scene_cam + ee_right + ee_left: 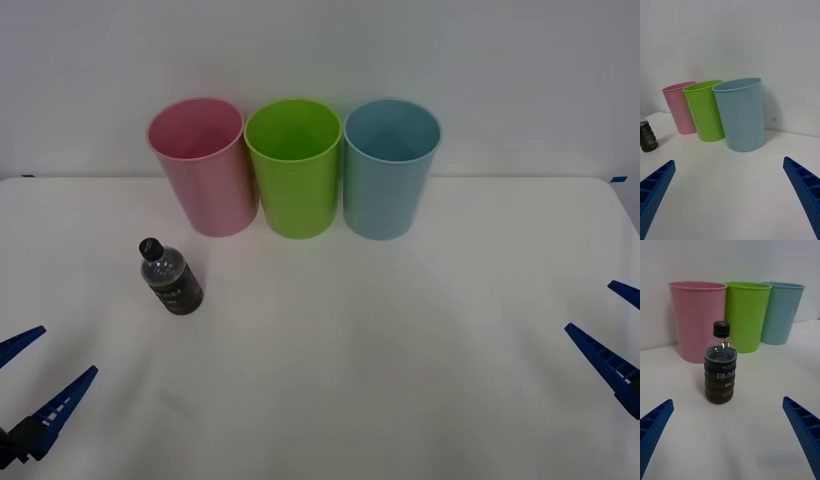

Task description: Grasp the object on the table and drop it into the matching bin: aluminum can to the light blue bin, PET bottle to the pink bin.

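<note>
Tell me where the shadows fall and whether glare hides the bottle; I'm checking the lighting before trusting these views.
Front view: soft, even light, faint shadows under the PET bottle and bins on the table. Left wrist view: small highlights on the bottle's clear shoulder, label readable. Right wrist view: the light blue bin casts a dim shadow on the wall behind.

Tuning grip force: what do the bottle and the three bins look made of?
PET bottle: clear, glossy plastic by the look, dark liquid showing through, ribbed body, black cap. Pink bin, lime green bin and light blue bin: likely moulded plastic, smooth, opaque, slightly shiny walls.
</note>
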`<state>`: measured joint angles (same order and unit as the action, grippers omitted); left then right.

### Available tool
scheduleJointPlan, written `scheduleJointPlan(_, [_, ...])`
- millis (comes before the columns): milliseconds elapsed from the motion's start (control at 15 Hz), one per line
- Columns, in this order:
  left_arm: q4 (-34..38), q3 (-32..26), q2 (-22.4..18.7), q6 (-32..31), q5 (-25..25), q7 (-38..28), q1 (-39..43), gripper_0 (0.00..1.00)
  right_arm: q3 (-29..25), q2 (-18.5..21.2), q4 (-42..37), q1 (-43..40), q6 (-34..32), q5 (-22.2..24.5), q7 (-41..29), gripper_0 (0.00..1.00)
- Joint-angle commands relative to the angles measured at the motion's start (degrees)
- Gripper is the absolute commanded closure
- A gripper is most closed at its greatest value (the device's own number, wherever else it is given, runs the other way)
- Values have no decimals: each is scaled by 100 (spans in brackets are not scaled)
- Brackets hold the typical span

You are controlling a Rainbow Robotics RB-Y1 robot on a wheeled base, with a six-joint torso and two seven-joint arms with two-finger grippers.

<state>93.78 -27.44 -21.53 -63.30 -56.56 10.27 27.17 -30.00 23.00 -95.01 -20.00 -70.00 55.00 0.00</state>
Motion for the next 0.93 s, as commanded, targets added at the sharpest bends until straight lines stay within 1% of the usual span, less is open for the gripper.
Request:
scheduleJointPlan(67, [-9,283,0,512,-65,124,69,0,0,0,1,0,0,0,0,0])
scheduleJointPlan(333, [0,687,0,1145,-127,168,-37,0,0,0,1,0,0,0,0,0])
scheduleJointPlan(600, [0,1100,26,1795,-197,160,-318,0,0,0,1,0,0,0,0,0])
scheduleJointPlan(800, [-264,1162,123,1883,-513,98,-705,0,0,0,1,0,0,0,0,0])
scheduleJointPlan(933, [-571,1215,158,1839,-593,124,-1039,0,0,0,1,0,0,0,0,0])
